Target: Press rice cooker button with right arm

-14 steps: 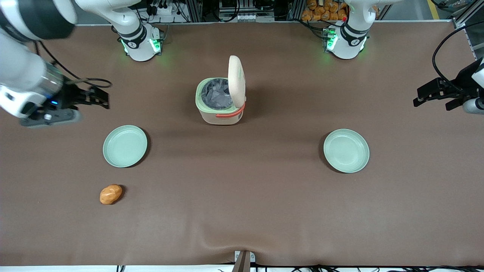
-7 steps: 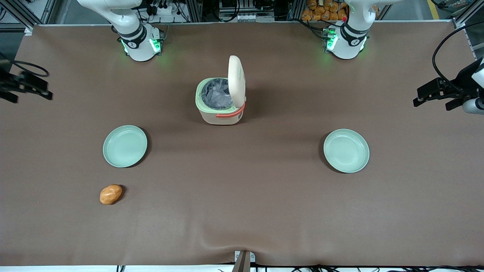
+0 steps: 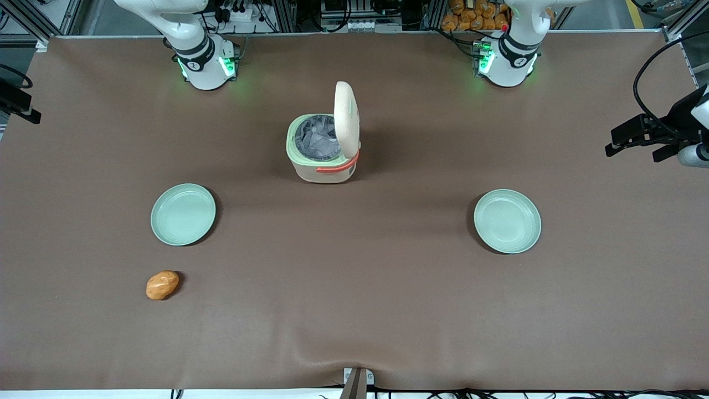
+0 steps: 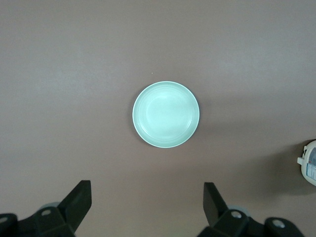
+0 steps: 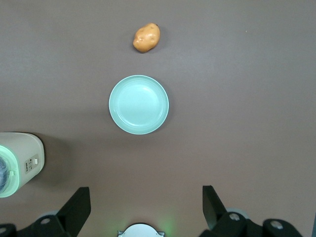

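Note:
The cream rice cooker (image 3: 324, 152) stands mid-table with its lid (image 3: 347, 119) raised upright, showing the grey inside and pale green rim. Its orange-red handle (image 3: 339, 166) faces the front camera. The cooker also shows in the right wrist view (image 5: 17, 165), with a small control panel (image 5: 30, 163) on its side. My right gripper (image 5: 145, 207) is open and empty, high above the table. In the front view only a black piece of it (image 3: 21, 105) shows at the working arm's end of the table, far from the cooker.
A pale green plate (image 3: 183, 214) (image 5: 138, 104) and a potato (image 3: 162, 285) (image 5: 146, 38) lie toward the working arm's end, nearer the front camera than the cooker. A second plate (image 3: 507, 221) (image 4: 166, 114) lies toward the parked arm's end. The right arm's base (image 3: 205, 64) stands at the table's back edge.
The right arm has pulled away from the table's middle toward its own end and now shows only at the front view's edge. The cooker, plates and potato have not moved.

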